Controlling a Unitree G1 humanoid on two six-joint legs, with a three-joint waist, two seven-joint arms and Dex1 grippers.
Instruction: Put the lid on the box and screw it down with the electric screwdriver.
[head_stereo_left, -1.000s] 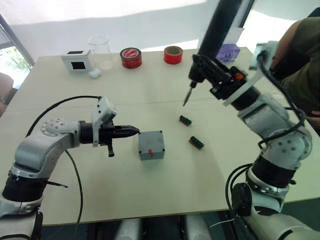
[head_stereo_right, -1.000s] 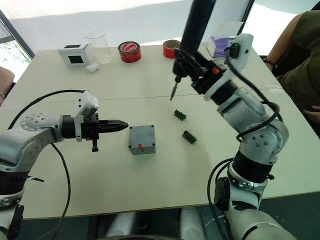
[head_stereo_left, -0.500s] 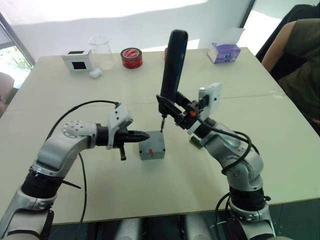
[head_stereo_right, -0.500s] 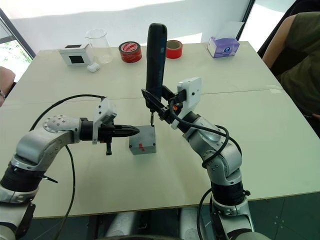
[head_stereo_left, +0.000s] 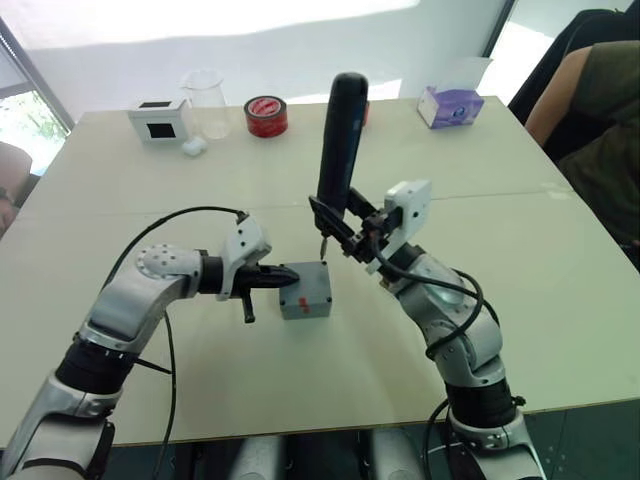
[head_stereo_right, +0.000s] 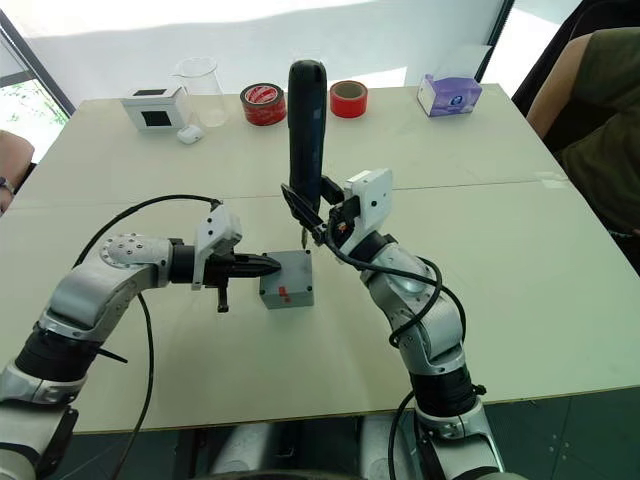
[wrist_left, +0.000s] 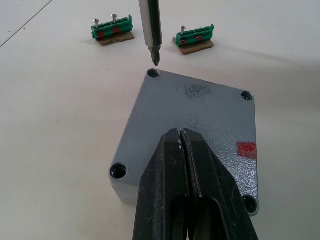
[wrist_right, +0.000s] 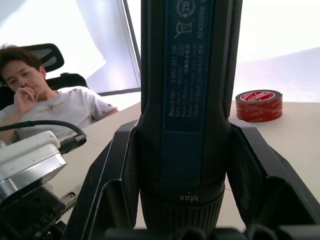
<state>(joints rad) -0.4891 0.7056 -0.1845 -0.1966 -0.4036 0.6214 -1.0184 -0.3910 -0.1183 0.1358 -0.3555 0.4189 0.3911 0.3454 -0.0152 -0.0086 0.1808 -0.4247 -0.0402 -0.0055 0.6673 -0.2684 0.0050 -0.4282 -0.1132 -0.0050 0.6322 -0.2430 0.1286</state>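
The grey box (head_stereo_left: 305, 292) stands mid-table with the lid (wrist_left: 200, 112) on top, corner holes and a red mark showing. My left gripper (head_stereo_left: 291, 279) is shut, and its fingertips (wrist_left: 172, 145) lie over the lid's edge nearest that arm. My right gripper (head_stereo_left: 335, 222) is shut on the electric screwdriver (head_stereo_left: 340, 135), which stands nearly upright. Its metal bit (wrist_left: 150, 30) hangs just above one far corner hole of the lid. In the right wrist view the screwdriver's black and blue body (wrist_right: 187, 100) sits between the two fingers.
Two green terminal blocks (wrist_left: 112, 31) (wrist_left: 195, 39) with screws lie just to the right of the box. Along the far edge stand a white box with a black window (head_stereo_left: 157, 120), a beaker (head_stereo_left: 205, 100), red tape rolls (head_stereo_left: 266, 116), and a purple tissue box (head_stereo_left: 450, 105). A person (head_stereo_left: 590, 120) sits at the right.
My right arm has swung the screwdriver in from the far right to above the box corner. My left gripper has moved right and down until its tips are over the lid.
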